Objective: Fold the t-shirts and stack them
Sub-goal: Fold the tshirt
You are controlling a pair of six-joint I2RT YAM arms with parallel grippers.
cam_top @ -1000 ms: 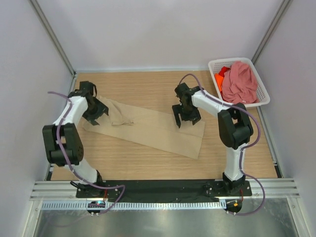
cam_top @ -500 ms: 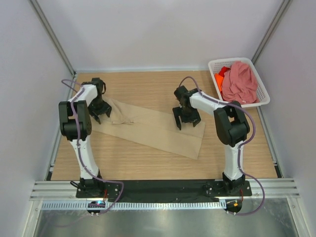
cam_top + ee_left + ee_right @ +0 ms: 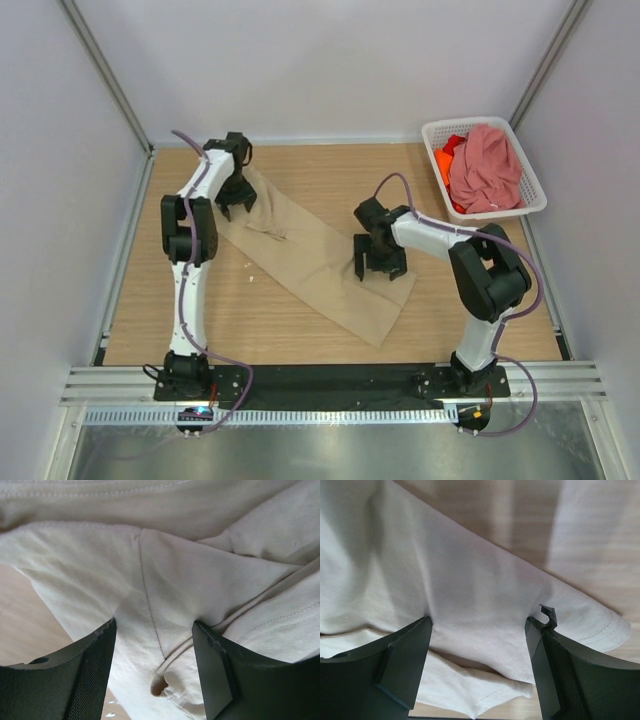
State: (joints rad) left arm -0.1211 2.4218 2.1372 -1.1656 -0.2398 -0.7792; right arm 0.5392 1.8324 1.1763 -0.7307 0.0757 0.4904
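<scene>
Shirts lie in two places here. The beige-tan t-shirt [image 3: 320,262] is spread on the wooden table [image 3: 280,320] as a long band. It runs diagonally from the far left to the near side right of centre, its far-left end rumpled and its near end a squared corner.

The left gripper [image 3: 236,203] stands on that far-left end and the right gripper [image 3: 380,266] on the band's right edge, well apart from each other. From the left wrist, the two black fingers [image 3: 85,675] are spread, not clenched. Creased cloth, a seam and a rolled hem fill the gap between them, and bare wood shows at the lower left. The right wrist's view is much the same: jaws released and wide, the fingers [image 3: 400,665] set on either side of a smooth stretch of cloth. A hemmed edge is folded under near them, with table beyond. Neither pair pinches the fabric.

The dusty pink t-shirt [image 3: 485,170] is heaped in the white lattice basket [image 3: 429,138] at the far right corner, rising above its rim. The bright orange t-shirt [image 3: 444,160] is bunched beside it at the basket's left end.
</scene>
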